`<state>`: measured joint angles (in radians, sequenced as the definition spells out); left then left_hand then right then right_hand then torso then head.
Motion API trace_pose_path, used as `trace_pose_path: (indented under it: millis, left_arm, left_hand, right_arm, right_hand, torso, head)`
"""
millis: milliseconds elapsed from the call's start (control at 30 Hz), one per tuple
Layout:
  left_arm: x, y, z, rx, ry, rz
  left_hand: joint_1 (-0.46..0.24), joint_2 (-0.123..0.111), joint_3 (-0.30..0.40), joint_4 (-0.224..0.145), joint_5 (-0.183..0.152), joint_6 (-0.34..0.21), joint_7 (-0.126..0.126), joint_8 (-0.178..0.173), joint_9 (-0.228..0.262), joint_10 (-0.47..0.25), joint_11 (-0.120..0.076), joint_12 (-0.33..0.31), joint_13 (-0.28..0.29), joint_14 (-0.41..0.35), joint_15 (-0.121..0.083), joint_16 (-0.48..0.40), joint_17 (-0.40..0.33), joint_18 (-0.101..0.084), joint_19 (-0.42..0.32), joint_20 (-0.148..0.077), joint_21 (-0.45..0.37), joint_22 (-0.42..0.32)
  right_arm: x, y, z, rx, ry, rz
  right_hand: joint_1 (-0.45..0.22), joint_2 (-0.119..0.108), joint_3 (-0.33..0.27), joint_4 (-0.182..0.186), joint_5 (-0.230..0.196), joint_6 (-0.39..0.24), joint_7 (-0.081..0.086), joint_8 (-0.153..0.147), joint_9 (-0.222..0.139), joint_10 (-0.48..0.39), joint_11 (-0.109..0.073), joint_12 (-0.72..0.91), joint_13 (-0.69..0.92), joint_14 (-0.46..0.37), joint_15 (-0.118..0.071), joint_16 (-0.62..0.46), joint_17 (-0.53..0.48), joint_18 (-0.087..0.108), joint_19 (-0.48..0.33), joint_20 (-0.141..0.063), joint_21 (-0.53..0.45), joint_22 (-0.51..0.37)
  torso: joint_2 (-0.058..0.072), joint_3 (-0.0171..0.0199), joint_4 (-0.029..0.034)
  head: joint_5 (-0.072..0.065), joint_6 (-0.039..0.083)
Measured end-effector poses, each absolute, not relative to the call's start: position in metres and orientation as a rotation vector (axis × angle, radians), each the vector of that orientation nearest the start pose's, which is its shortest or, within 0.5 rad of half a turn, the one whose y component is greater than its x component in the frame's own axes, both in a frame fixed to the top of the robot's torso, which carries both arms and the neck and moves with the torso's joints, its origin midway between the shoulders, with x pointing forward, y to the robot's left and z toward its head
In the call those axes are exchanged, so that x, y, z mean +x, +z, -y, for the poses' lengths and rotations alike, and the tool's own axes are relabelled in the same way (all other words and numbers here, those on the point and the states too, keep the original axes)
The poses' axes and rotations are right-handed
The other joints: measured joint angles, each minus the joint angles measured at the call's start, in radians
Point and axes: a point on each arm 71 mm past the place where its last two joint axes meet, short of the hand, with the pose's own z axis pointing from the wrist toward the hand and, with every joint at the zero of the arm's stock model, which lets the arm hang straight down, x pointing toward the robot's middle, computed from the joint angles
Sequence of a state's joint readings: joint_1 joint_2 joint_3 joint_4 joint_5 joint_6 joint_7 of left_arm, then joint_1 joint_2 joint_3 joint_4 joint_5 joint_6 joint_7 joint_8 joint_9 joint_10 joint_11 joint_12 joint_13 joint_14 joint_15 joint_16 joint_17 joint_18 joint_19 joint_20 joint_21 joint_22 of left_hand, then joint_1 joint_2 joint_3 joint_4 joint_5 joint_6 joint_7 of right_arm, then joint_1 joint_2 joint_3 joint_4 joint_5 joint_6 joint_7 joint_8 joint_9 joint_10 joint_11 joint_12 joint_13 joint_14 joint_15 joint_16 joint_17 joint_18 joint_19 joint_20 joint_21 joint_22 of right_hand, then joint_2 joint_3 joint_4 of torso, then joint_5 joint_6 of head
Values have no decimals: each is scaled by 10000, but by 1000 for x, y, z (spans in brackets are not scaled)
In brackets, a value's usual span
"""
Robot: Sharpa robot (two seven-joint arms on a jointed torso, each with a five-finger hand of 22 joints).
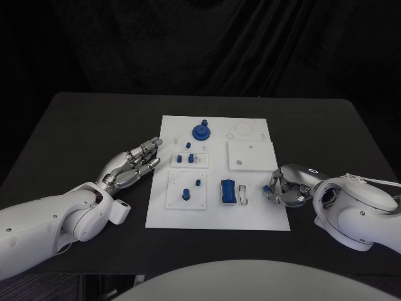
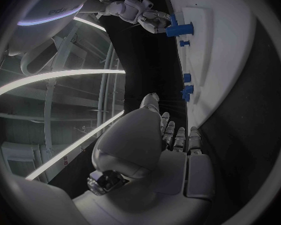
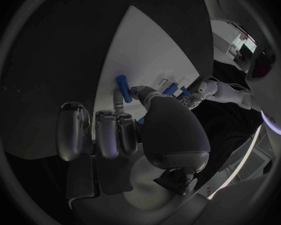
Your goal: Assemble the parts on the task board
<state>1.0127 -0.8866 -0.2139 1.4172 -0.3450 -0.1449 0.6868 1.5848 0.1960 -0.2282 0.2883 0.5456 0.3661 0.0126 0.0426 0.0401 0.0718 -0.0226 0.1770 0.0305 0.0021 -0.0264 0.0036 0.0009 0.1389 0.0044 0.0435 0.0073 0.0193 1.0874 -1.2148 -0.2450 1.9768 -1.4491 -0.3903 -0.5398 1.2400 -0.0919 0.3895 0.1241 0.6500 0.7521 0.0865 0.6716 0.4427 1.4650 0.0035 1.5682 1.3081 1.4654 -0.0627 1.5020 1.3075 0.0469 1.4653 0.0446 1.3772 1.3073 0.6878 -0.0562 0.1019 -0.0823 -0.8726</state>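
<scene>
Head view had the white rectangular task board (image 1: 255,219) centre frame on the black table (image 1: 74,125), long axis running away from the robot. We saw the small blue plastic parts spread over it: a blue round knob-like part (image 1: 202,132) near the top edge, small blue pegs (image 1: 190,157) on the raised white plate at mid-left, two more blue pegs (image 1: 190,190) on the lower-left plate, and a blue rectangular block (image 1: 227,192) lower centre beside a narrow white slot (image 1: 243,195).

Left hand (image 1: 133,164) lay left of the board, fingers straight and spread, tips just short of the board's left edge; it held nothing. We judged it parked there to steady the board or wait its turn.

Right hand (image 1: 289,186) sat at the board's right edge, lower right of frame, fingers curled in. Right wrist view showed a short blue peg (image 3: 122,82) at its fingertips (image 3: 135,91), held up above the board surface, and we read that as pinched. It was held roughly flat, not upright.

Room to move: the table was bare on both sides of the board, so both arms had free approach from the sides. The square white plate (image 1: 251,155) just above the right hand was the nearest raised edge to clear.
</scene>
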Motion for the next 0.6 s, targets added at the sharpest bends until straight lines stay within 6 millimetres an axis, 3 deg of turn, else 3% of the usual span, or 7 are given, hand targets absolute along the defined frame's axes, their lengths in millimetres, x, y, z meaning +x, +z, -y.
trace_pose_path:
  millis: [133,233,433,600]
  left_arm:
    - [421,-306,-246,-7544,-15682,-16324]
    - [421,-306,-246,-7540,-15720,-16342]
    - [421,-306,-245,-7537,-15773,-16362]
    - [420,-306,-245,-7540,-15793,-16370]
  left_hand:
    - [0,0,0,0,0,0,0,0,-8,-3,50,-41,0,-34,34,0,0,0,0,0,0,0]
    - [0,0,0,0,-1,0,0,0,-8,-3,51,-41,0,1,69,0,1,1,1,71,0,0]
    - [35,35,0,0,-1,-36,36,0,-8,-3,50,-40,1,-35,105,0,2,2,1,71,0,0]
    - [36,35,31,-25,-2,-36,36,0,-8,-3,50,-40,1,-35,105,0,3,2,37,107,0,0]
  right_arm:
    - [334,-260,266,3538,4059,-20771]
    - [336,-258,265,5177,4701,-21084]
    - [336,-262,258,8242,5797,-21797]
    - [336,-266,253,9792,6291,-22127]
  right_hand:
    - [-129,30,55,52,0,0,0,-40,81,0,0,0,0,0,0,-70,0,-1,0,0,-104,0]
    - [-443,41,319,-155,30,0,0,-61,156,0,0,0,-1,0,0,-71,0,-1,0,0,-177,0]
    - [-947,278,296,-282,550,0,0,-66,418,0,0,0,-2,0,0,-156,0,-1,0,0,-317,0]
    - [-1065,395,61,-206,338,-37,-38,-66,503,0,0,0,-2,-1,1,-193,0,-1,0,1,-619,0]
  torso:
    - [4,1,0]
    - [4,1,0]
    - [2,0,-3]
    - [0,-5,14]
  head:
    - [11,0]
    - [33,0]
    - [54,0]
    - [41,0]
